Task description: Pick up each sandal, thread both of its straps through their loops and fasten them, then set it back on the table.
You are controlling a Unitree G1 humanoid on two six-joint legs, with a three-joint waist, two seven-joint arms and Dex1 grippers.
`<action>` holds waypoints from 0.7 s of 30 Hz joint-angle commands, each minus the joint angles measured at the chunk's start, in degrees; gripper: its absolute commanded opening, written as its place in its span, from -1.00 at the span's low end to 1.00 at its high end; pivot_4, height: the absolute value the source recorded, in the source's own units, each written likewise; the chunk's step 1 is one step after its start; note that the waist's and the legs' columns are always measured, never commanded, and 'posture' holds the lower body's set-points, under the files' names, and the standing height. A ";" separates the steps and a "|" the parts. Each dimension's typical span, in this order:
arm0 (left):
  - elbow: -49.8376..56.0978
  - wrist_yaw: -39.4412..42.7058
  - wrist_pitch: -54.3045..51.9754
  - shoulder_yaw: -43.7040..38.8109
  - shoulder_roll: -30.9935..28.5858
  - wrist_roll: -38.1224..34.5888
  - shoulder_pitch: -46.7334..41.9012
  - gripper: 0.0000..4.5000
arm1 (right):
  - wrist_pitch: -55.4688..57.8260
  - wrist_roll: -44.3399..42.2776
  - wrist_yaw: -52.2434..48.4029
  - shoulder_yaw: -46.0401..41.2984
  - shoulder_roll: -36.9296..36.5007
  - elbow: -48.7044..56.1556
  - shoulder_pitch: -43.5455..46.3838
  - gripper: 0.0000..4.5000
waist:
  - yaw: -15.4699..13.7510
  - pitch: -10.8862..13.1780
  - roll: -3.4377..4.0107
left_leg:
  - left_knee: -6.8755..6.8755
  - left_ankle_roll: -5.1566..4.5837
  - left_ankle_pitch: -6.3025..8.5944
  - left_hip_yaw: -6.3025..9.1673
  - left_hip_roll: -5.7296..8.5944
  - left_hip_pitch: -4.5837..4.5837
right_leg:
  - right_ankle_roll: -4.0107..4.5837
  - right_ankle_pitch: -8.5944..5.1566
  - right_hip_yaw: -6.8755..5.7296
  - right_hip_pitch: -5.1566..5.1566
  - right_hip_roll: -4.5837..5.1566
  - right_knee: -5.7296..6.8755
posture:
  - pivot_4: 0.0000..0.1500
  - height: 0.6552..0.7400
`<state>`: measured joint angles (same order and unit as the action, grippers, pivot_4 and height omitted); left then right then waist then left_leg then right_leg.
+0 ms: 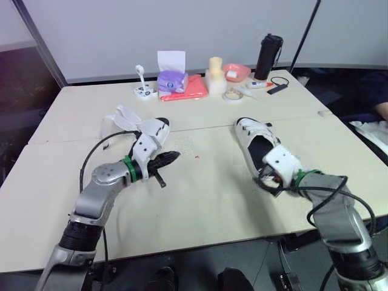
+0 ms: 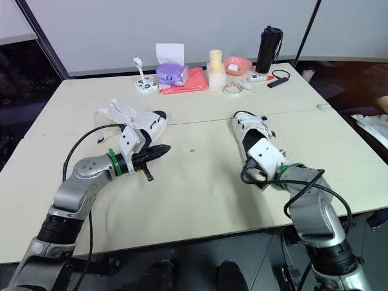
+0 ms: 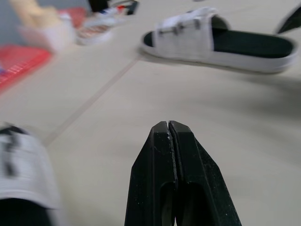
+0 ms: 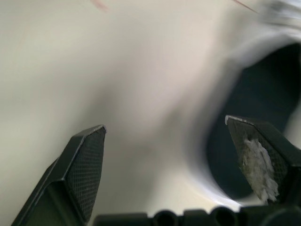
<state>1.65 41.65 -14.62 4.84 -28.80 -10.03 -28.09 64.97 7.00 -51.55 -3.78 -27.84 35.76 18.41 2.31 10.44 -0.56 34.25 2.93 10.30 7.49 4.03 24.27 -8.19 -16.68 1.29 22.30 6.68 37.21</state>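
Both sandals flat on the bench, neither one held.
Head view: first sandal (image 1: 145,126) lies toward the left edge of the bench (image 1: 206,206) with its straps splayed, left gripper (image 1: 174,156) just beside it. Second sandal (image 1: 254,140) lies toward the right edge, right gripper (image 1: 271,182) at its near end. Left wrist view: fingers (image 3: 181,155) pressed together, empty, over bare bench. Right wrist view: fingers (image 4: 87,160) spread wide, one in front of the dark footbed.
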 commanded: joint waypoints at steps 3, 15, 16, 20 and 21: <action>-7.51 -7.79 18.06 4.43 -8.19 19.40 -4.18 -0.77 | 12.15 -14.70 -3.93 -9.57 2.18 9.18 2.39 1.00 | -1.25 0.00 -0.01 | -0.01 -0.01 0.01 0.00 0.05 0.04 | -0.01 0.00 -0.01 0.02 0.03 -0.09 | 1.00 1.00; -28.72 -21.91 28.42 8.78 -8.64 35.81 -14.34 0.98 | 16.31 -27.10 3.76 -10.04 2.97 10.39 5.17 1.00 | -1.63 0.02 -0.04 | -0.02 -0.03 0.00 -0.02 0.07 0.15 | -0.03 0.00 -0.09 0.15 0.05 -0.02 | 1.00 1.00; -30.80 -22.47 28.94 9.10 -8.06 36.20 -15.45 0.98 | 16.20 -27.62 4.46 -9.94 2.68 10.28 5.18 1.00 | -1.62 0.02 -0.04 | -0.01 -0.04 0.00 -0.03 0.08 0.15 | -0.03 0.00 -0.09 0.15 0.05 0.00 | 1.00 1.00; -40.18 -26.31 31.35 10.94 -5.28 38.24 -20.03 0.98 | 15.22 -29.60 6.82 -9.61 1.15 9.80 4.55 1.00 | -1.63 0.03 -0.07 | -0.01 -0.04 -0.01 -0.03 0.08 0.15 | -0.04 0.00 -0.10 0.14 0.05 0.02 | 1.00 1.00; -43.20 -28.06 31.83 11.40 -4.17 38.97 -21.56 0.98 | 14.94 -30.02 7.33 -9.51 0.73 9.69 4.38 1.00 | -1.61 0.02 -0.08 | -0.01 -0.04 -0.01 -0.03 0.08 0.16 | -0.04 0.00 -0.10 0.15 0.05 0.02 | 1.00 1.00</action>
<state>-39.06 16.37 15.79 15.81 -33.40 27.74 -47.14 81.12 -21.64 -45.08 -13.16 -26.29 44.73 22.65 0.70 10.47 -0.64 34.25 2.89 10.29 7.46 4.11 24.42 -8.24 -16.68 1.19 22.44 6.74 37.23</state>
